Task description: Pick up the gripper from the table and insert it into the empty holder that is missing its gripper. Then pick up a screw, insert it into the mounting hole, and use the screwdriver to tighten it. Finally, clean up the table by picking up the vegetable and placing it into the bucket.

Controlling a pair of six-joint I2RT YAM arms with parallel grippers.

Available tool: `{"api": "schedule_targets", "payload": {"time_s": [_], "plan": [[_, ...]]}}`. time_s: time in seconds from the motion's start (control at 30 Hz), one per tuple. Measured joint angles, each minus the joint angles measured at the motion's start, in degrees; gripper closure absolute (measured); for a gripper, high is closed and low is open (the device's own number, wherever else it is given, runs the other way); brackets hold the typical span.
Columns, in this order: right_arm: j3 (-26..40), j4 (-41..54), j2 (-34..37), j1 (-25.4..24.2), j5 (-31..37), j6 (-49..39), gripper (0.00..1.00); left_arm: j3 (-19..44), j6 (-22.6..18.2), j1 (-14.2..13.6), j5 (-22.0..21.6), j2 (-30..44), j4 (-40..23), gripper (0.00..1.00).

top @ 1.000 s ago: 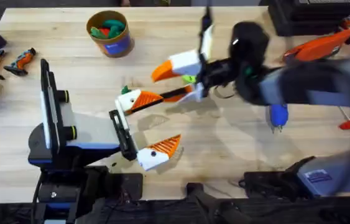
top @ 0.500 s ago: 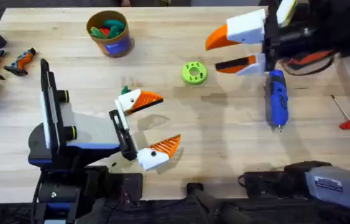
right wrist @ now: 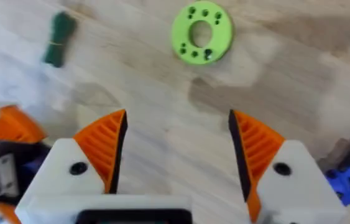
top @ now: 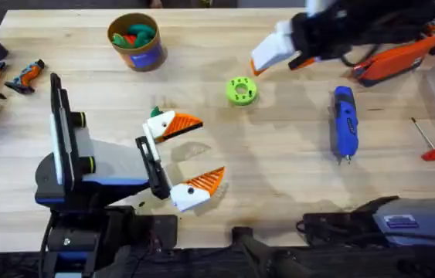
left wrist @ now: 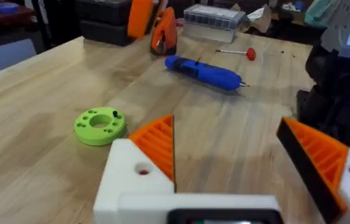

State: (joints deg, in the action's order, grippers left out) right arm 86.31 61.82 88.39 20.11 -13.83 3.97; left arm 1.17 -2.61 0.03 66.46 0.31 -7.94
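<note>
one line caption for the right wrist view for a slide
Open right pincer above the wooden table, lime-green disc and dark-green vegetable beyond its orange pads.

Left gripper [top: 188,157]: I see its fingers spread, low over the table.
Right gripper [top: 279,52]: blurred, raised near the far edge.
Bucket [top: 137,41]: far left.
Green disc [top: 241,90]: mid-table.
Blue screwdriver [top: 344,122]: lying right.

slim dark-green vegetable [right wrist: 58,38] flat on the wood; tan, blue-banded bucket [top: 149,54] upright, well apart
</note>
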Motion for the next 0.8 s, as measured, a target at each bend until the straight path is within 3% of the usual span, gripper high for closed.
{"api": "schedule_targets", "payload": {"time_s": [0.27,0.4,0.8], "plan": [[1.2,-1.1,9.0,6.6,12.8,-0.2,0.117,0.0,0.0,0.0,0.0,0.0,0.0,0.015],[1.2,-3.3,11.9,7.9,14.8,-0.5,0.014,0.0,0.0,0.0,0.0,0.0,0.0,0.015],[1.3,-7.3,17.1,8.4,16.1,-0.6,0.04,0.0,0.0,0.0,0.0,0.0,0.0,0.015]]}}
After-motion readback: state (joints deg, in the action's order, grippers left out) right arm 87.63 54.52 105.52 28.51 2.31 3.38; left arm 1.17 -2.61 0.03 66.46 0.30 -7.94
